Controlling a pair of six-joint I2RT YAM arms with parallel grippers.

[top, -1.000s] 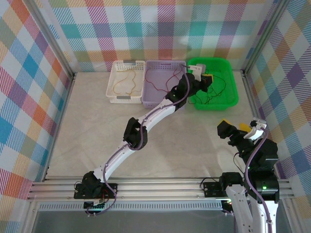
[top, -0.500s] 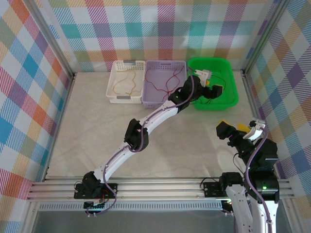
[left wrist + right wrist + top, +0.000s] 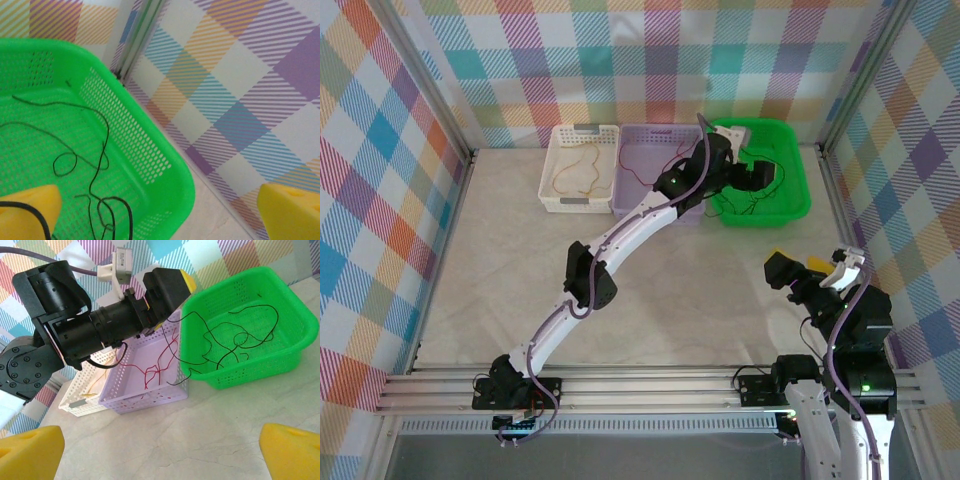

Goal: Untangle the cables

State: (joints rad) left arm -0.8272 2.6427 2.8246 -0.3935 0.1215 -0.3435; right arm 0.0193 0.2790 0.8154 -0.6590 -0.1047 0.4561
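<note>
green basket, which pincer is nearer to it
Left. The left pincer hangs over the green basket; the right pincer sits back near its own base, well short of it.

Probably a lab: plaid walls [image 3: 620,60], aluminium rails [image 3: 650,384].

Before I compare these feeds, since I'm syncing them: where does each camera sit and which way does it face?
Top external: above and behind the bases, looking down on the table, the left arm and the right arm.
Left wrist: over the green basket, facing its corner and the plaid wall; left gripper open.
Right wrist: low at the near right, facing the green basket and left arm; right gripper open.
Shared: both wrist views show the black cables in the green basket.
</note>
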